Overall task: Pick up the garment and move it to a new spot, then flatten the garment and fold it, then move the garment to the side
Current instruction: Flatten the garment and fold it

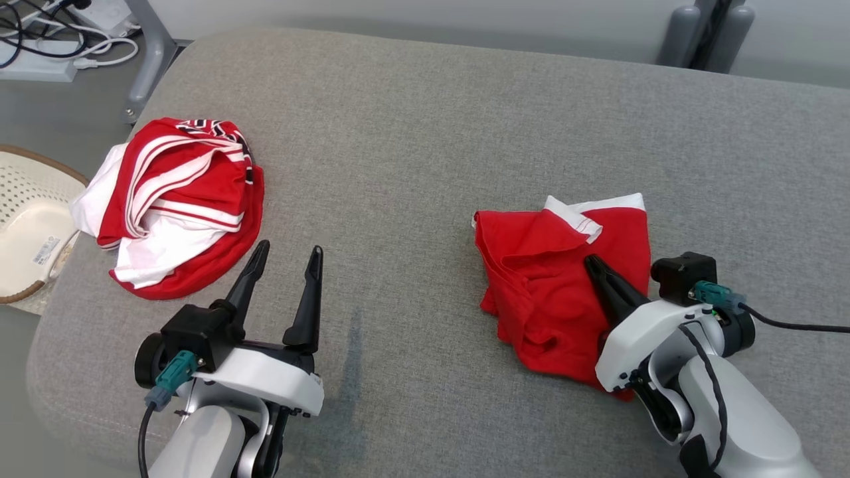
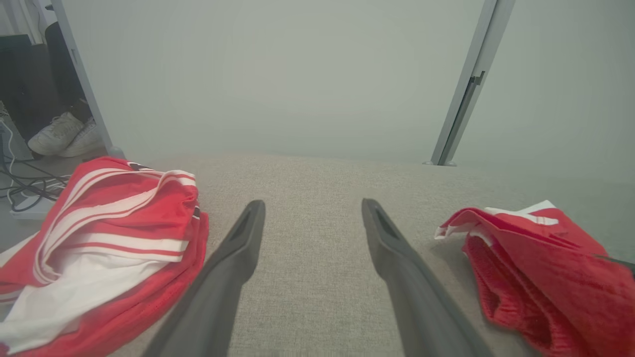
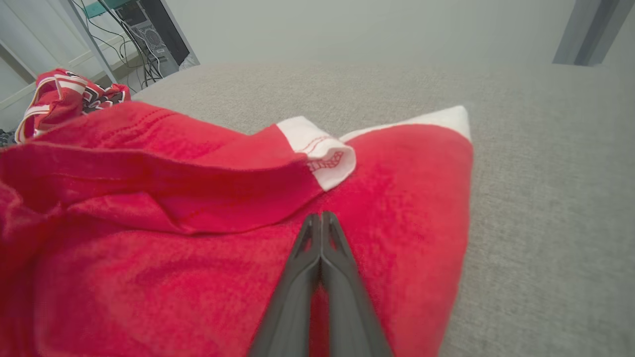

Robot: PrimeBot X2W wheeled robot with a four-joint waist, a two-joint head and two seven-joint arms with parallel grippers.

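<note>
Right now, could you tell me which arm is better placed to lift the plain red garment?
Right: the right end effector is shut with tips on the plain red garment; the left end effector stands open over bare cushion, apart from it.

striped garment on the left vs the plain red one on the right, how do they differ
The striped garment has broad white bands and dark trim; the plain red garment is nearly all red with a white edge. The striped garment lies untouched near the open left gripper; the plain red garment has the shut right gripper on it. Both lie crumpled on the grey cushion.
</note>
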